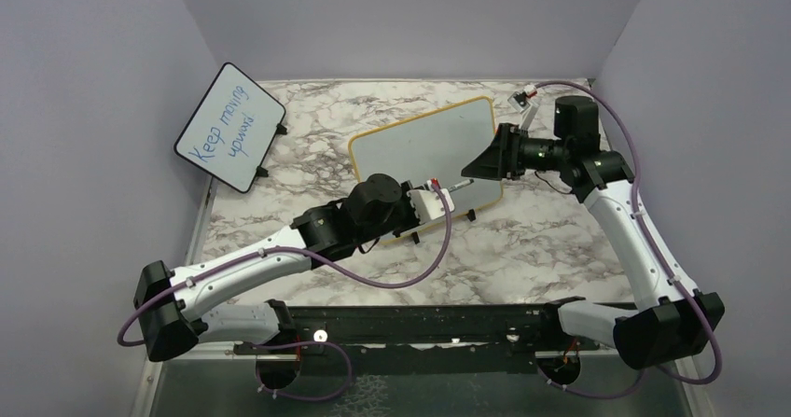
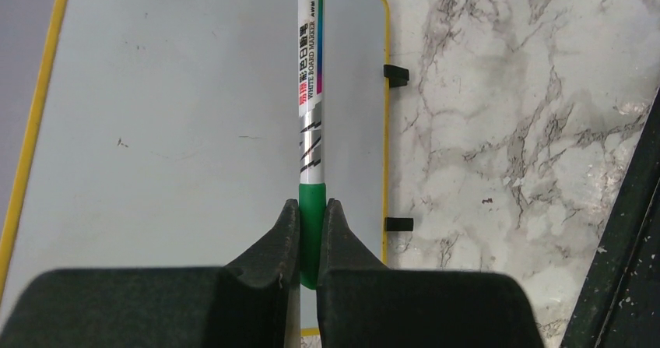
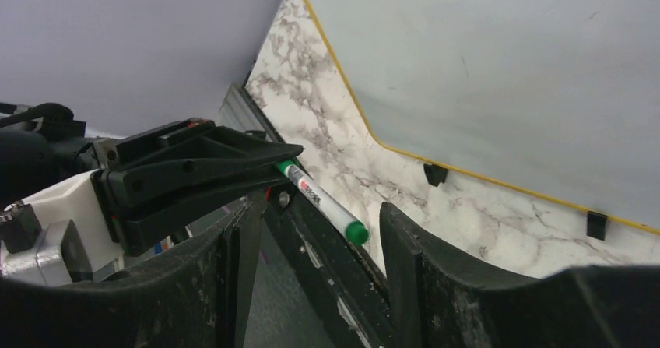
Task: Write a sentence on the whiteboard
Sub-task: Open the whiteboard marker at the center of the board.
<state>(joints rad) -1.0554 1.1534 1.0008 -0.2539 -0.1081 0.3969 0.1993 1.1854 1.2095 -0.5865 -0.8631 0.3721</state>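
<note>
Your left end effector (image 2: 311,231) is clamped on the green marker (image 2: 310,91), over the near edge of the whiteboard (image 1: 420,142), which lies mid-worktop (image 1: 541,240) toward the far edge. Your right end effector (image 3: 319,216) stands apart, seemingly flanking the marker's free end without touching.

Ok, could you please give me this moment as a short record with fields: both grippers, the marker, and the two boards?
left gripper: shut on the marker, clamping its green end
right gripper: open, fingers wide apart, the marker's far green end seen between them
whiteboard: yellow frame, on the marble table, nothing written on it yet
second board: black frame, blue writing "Keep moving upward", at the far left
marker position: over the whiteboard, in the left wrist view
task state: writing not started
</note>
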